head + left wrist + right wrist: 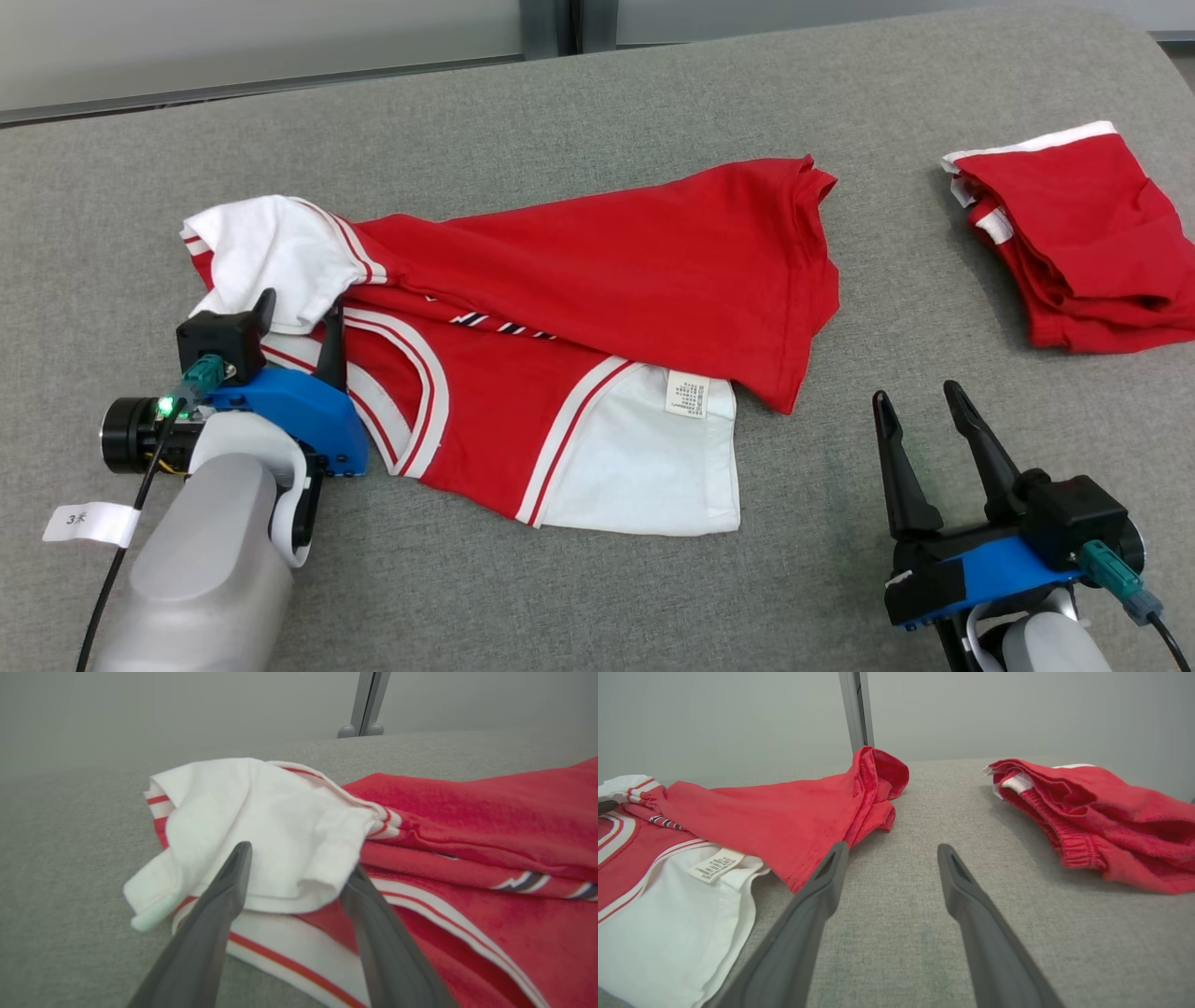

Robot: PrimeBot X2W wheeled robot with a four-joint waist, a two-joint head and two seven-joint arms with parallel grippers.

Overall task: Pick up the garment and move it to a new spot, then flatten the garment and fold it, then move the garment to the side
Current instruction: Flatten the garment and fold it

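Note:
A red and white garment (pixel 607 261) lies rumpled across the middle of the grey padded table (pixel 579 597), its red body folded over itself and a white care label (pixel 688 392) showing. My left gripper (pixel 301 313) stands open at the garment's left end. In the left wrist view its fingers (pixel 373 933) straddle the lower fold of the white sleeve (pixel 261 816), with no grip on the cloth. My right gripper (pixel 917 397) is open over bare table, right of the garment's hem (pixel 803 877), with nothing between its fingers.
A second red garment (pixel 1083 233), folded into a pile, lies at the table's far right, also seen in the right wrist view (pixel 1101 812). The table's far edge (pixel 280 93) meets a pale wall. A white tag (pixel 89 523) hangs on my left arm's cable.

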